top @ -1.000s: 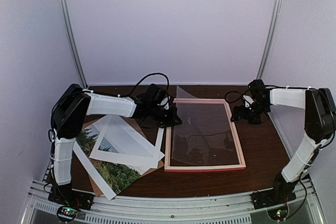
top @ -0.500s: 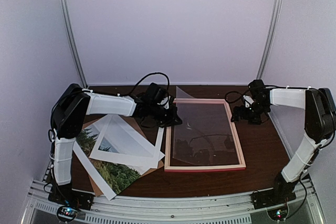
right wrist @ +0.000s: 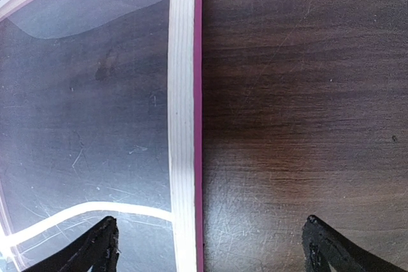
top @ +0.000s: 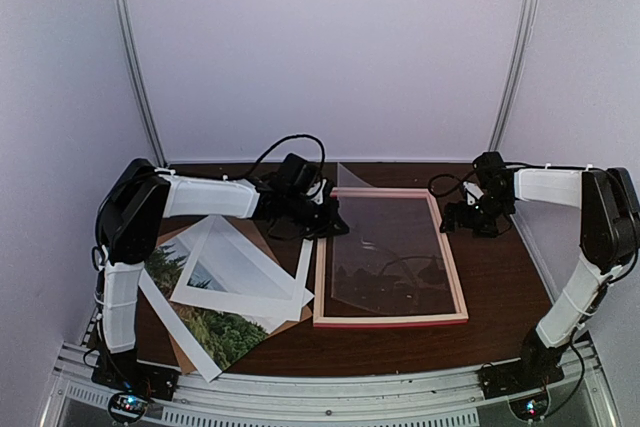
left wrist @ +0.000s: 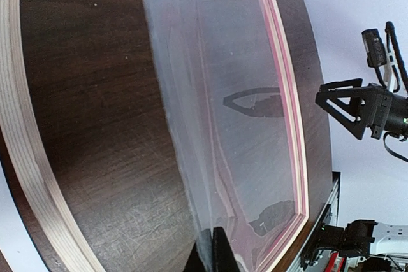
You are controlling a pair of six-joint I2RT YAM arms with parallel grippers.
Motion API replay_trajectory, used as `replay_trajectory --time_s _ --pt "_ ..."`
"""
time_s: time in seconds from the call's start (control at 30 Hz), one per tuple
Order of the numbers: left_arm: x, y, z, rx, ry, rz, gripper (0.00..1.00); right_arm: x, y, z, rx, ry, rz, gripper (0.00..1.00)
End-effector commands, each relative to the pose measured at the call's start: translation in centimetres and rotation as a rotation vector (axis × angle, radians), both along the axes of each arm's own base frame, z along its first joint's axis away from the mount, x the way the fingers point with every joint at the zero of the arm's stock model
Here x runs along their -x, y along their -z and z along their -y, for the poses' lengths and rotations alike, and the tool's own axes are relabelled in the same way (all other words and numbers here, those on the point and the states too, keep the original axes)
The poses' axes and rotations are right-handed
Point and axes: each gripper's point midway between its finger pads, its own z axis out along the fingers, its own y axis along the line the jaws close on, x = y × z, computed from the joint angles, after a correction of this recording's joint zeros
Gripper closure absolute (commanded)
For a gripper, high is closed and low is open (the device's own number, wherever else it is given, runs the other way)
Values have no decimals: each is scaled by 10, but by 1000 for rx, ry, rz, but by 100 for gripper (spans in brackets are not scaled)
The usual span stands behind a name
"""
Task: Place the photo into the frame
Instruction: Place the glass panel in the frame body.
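The frame [top: 459, 277], pink with pale wood sides, lies flat at the table's middle right. My left gripper [top: 325, 222] is shut on the left edge of a clear sheet [top: 385, 262] that lies tilted over the frame's opening. The left wrist view shows the shut fingertips [left wrist: 213, 253] pinching the sheet [left wrist: 242, 125], with the frame's pink rail [left wrist: 284, 93] beyond. The photo [top: 215, 332], green trees, lies at the front left under a white mat [top: 240, 267]. My right gripper [right wrist: 207, 246] is open and empty, astride the frame's right rail [right wrist: 183, 125] near its far corner.
A brown backing board [top: 172, 239] lies under the photo and mat at the left. The cell's pale walls close in the back and sides. Bare dark table [right wrist: 306, 93] lies right of the frame.
The clear sheet is still tilted much as before over the frame, and my left gripper has shifted slightly upward. The right arm has not moved.
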Motion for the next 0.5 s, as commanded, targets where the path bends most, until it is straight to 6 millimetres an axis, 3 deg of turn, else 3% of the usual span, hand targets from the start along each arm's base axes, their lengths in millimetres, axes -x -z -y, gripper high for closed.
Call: replay_trajectory --time_s 0.0,0.47 --pt "3 -10 10 38 63 6 100 2 5 1 16 2 -13 0" --pt "8 -5 16 48 103 -28 100 2 1 3 27 7 -3 1"
